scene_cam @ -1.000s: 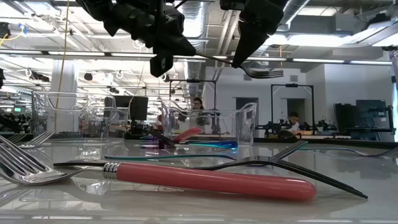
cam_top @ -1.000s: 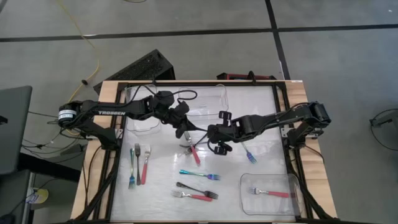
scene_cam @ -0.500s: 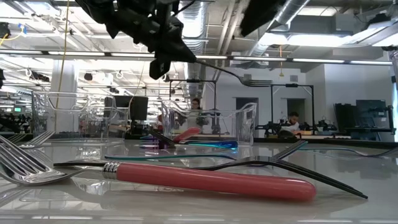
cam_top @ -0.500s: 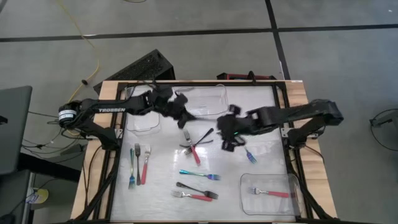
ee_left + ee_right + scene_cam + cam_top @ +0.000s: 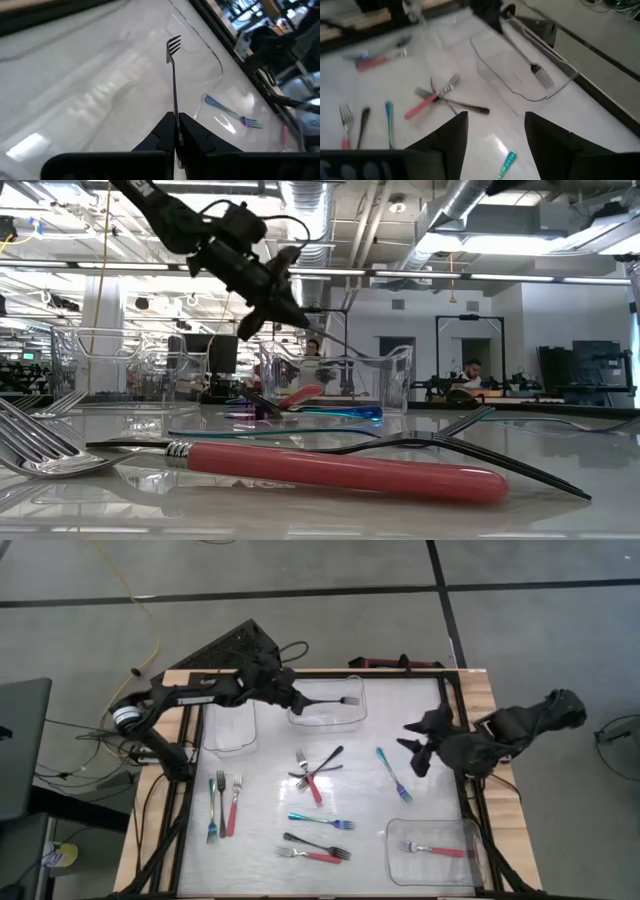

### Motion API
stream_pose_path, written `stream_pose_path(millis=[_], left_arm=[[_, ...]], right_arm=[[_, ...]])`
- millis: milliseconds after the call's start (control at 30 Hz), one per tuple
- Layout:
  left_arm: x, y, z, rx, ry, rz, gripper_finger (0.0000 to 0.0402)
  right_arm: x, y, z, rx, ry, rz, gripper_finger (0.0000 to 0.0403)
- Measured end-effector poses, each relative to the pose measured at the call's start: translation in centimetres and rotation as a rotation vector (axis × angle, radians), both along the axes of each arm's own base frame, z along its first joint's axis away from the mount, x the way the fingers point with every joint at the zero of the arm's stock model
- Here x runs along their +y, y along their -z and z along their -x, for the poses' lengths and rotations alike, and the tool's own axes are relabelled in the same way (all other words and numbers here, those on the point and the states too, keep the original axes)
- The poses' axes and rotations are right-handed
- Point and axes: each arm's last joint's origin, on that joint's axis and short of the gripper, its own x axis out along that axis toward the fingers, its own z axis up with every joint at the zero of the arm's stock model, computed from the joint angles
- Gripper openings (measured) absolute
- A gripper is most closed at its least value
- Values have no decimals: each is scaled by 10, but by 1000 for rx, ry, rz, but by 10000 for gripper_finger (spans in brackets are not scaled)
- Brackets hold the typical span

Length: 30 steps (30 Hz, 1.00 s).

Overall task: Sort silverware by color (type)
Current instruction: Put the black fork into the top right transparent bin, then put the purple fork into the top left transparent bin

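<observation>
While the left claw (image 5: 175, 134) pinched a black fork (image 5: 173, 75) over the middle tub (image 5: 352, 718), the right claw (image 5: 492, 134) hung open; ten forks remained unsorted on the tabletop (image 5: 270, 800).

left pincer (image 5: 285, 308), black fork (image 5: 340, 330), clear tub (image 5: 395, 385)

The high view looks straight down on the clear tub (image 5: 325, 705). The low view, at tabletop level, faces it distantly (image 5: 335, 385). Both wrist views share it, perhaps closest from the left (image 5: 200, 65).

Coloured-handled forks (image 5: 318, 780) scattered flat on table
</observation>
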Motion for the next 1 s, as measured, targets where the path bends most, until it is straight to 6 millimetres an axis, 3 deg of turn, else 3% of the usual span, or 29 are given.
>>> stream_pose_path(millis=[167, 467, 833, 1000], left_arm=[[0, 10, -4, 38, -6, -1, 0], [-4, 10, -7, 46, 33, -48, 11], [-4, 8, -7, 56, 61, -101, 148], [-5, -6, -3, 45, 77, -168, 192]], right_arm=[[3, 13, 4, -77, 14, -33, 216], [10, 31, -10, -55, 38, -60, 216], [14, 32, -19, -68, 23, -55, 216], [15, 31, -19, -73, 14, -61, 216]])
